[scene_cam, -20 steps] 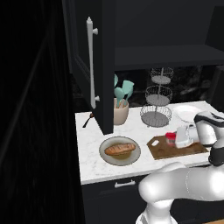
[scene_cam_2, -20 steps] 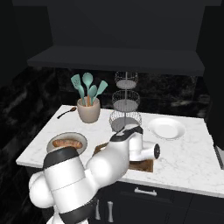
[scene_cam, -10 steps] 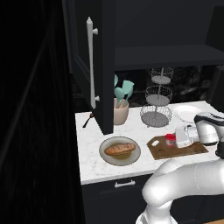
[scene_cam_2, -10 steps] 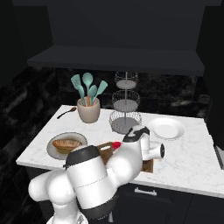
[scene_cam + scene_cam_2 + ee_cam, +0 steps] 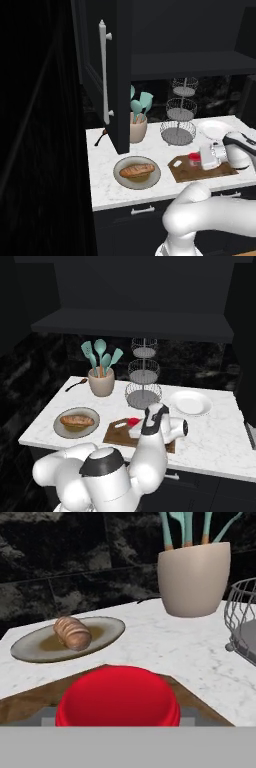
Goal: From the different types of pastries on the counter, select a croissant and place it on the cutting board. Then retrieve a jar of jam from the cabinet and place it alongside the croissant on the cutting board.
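The jar of jam (image 5: 193, 157) is red and squat and sits low at the left part of the dark cutting board (image 5: 220, 172). My gripper (image 5: 198, 161) reaches in from the right, shut on it. In the hand view its red lid (image 5: 117, 699) sits close between the grey fingertips (image 5: 48, 715), with the board (image 5: 30, 699) beneath. From the right base view the jar (image 5: 133, 421) sits on the board (image 5: 114, 436) just ahead of my hand. A long loaf (image 5: 137, 170) lies on the round grey plate (image 5: 120, 179). The croissant is hidden. The black cabinet door (image 5: 102, 70) stands open.
A beige pot of teal utensils (image 5: 101, 383) and a tiered wire basket (image 5: 144, 376) stand behind the board. A white plate (image 5: 190, 402) lies to the back right, and a dark spoon (image 5: 75, 386) at the back left. My arm's white elbow (image 5: 150, 456) covers the counter's front edge.
The jar stays at nearly the same spot over the board. My arm's elbow and forearm have swung across the front of the counter.
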Robot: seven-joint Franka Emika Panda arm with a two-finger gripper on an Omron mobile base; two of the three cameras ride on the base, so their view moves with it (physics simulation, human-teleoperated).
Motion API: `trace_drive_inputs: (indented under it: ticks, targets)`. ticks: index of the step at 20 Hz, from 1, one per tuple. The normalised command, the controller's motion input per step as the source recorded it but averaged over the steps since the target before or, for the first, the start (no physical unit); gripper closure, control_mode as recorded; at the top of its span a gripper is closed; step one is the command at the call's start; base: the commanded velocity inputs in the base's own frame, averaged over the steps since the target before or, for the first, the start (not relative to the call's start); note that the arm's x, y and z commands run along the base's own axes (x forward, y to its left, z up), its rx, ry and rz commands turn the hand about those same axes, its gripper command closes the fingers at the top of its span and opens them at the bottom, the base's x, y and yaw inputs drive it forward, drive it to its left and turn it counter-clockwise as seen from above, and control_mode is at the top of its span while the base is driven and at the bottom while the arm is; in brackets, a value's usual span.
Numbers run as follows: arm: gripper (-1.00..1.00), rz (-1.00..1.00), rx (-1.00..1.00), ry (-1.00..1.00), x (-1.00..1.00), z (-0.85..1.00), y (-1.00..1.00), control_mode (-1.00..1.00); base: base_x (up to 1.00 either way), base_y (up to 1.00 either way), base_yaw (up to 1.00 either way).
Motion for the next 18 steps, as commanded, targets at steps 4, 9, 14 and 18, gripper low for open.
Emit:
trace_drive_inputs:
  ticks: [4, 9, 14, 18]
  targets:
    - [-1.00, 0.00, 0.01, -0.05, -0.44, 0.02, -0.02, -1.00, 0.00, 0.00, 0.00]
    - [-1.00, 0.00, 0.00, 0.00, -0.05, 0.26, 0.00, -1.00, 0.00, 0.00, 0.00]
    - [-1.00, 0.00, 0.00, 0.00, 0.00, 0.44, 0.01, -1.00, 0.00, 0.00, 0.00]
    - [-1.00, 0.00, 0.00, 0.00, -0.01, 0.44, -0.01, -1.00, 0.00, 0.00, 0.00]
